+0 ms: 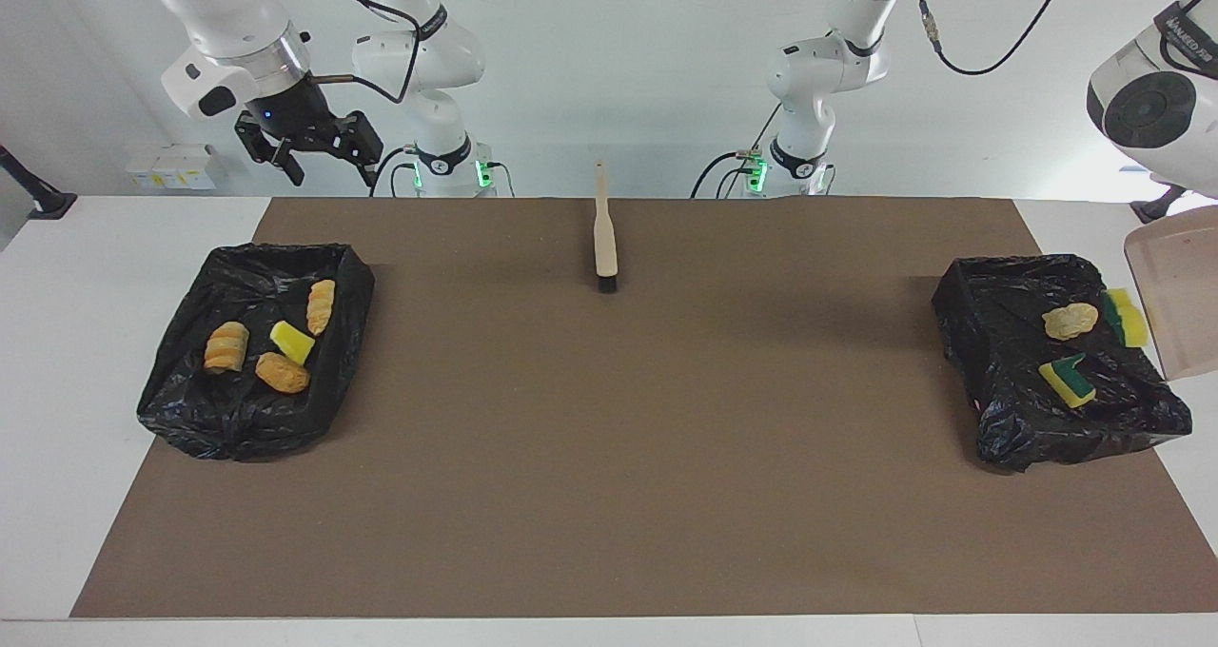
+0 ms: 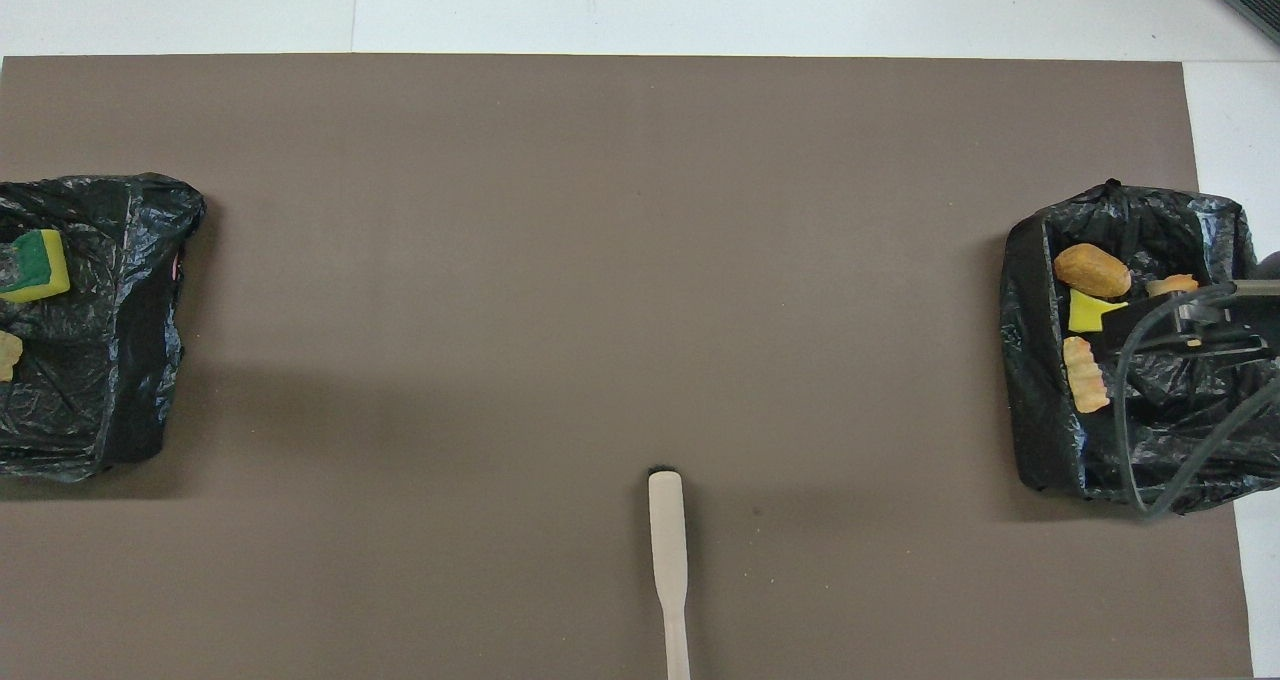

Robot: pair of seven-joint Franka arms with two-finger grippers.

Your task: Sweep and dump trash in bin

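The right hand [image 1: 319,160] hangs released over the tabletop [image 1: 57,343] near its bin [image 1: 181,381] holding 4 trash pieces [image 1: 283,372], while the left hand, clenched but unseen, tilts the dustpan [image 1: 1175,304] beside the bin [image 1: 999,409] holding 3 pieces [image 1: 1070,322].

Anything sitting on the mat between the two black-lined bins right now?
Only the brush, lying at the robots' edge of the brown mat, midway between the bin with the bread pieces and the bin with the sponges. The rest is bare; both views show it.
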